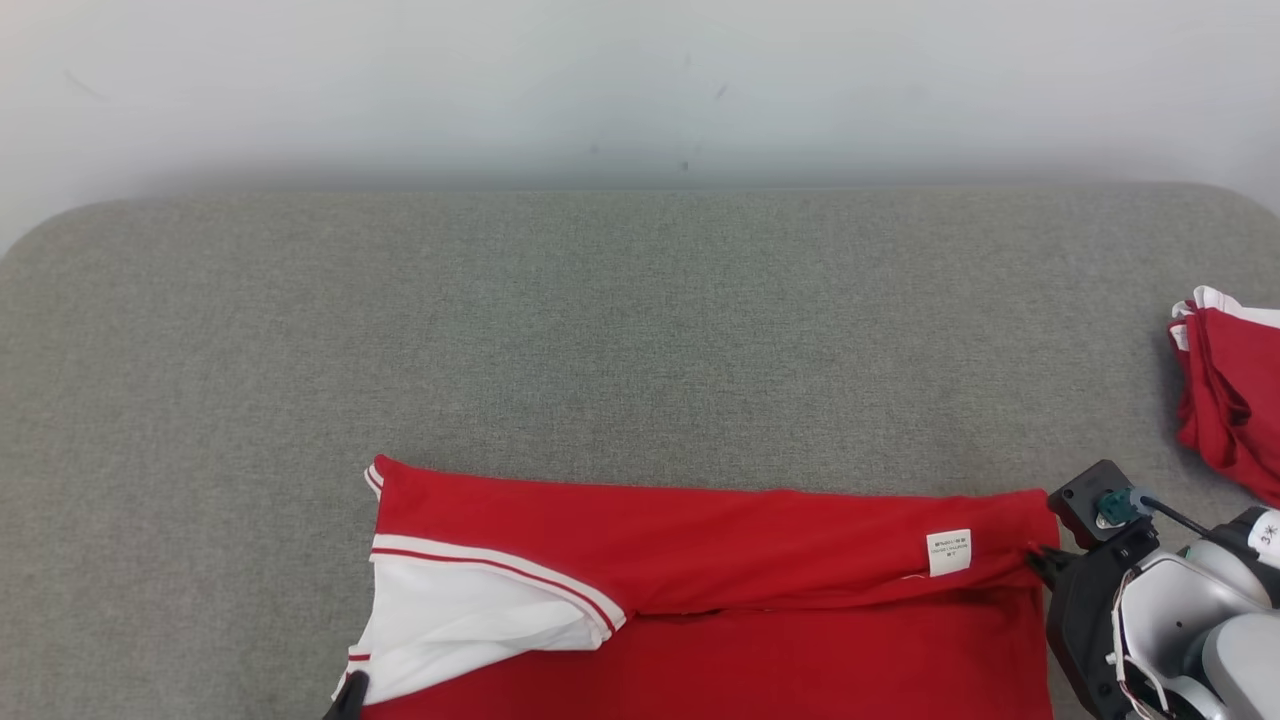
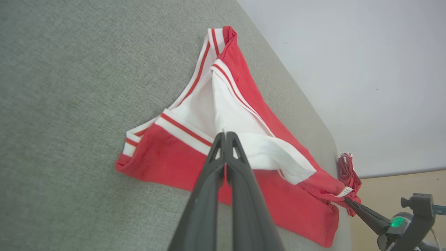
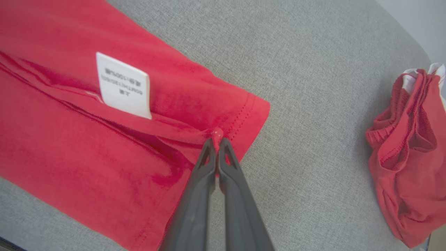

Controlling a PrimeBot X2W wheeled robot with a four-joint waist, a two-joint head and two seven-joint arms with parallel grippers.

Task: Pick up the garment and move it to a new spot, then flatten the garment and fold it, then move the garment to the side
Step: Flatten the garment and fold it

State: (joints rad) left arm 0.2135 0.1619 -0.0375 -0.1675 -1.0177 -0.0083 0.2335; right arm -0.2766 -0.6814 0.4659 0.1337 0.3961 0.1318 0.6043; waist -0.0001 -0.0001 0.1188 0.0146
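A red garment point(image 1: 760, 570) with a white sleeve point(image 1: 460, 620) and red-and-white striped trim lies flat along the near edge of the grey table point(image 1: 600, 330), its upper part folded over lengthwise. My left gripper point(image 1: 347, 697) is shut at the sleeve's cuff end; in the left wrist view its tips point(image 2: 224, 135) pinch the white sleeve fabric point(image 2: 240, 139). At the hem corner on the right, my right gripper point(image 1: 1035, 558) is shut, and its tips point(image 3: 216, 139) hold a small pinch of the red cloth point(image 3: 69, 139). A white care label point(image 3: 123, 85) lies near that corner.
A crumpled pile of red and white garments point(image 1: 1232, 395) sits at the table's right edge, a short way from my right gripper; it is also in the right wrist view point(image 3: 407, 153). Bare grey table stretches behind and to the left of the garment.
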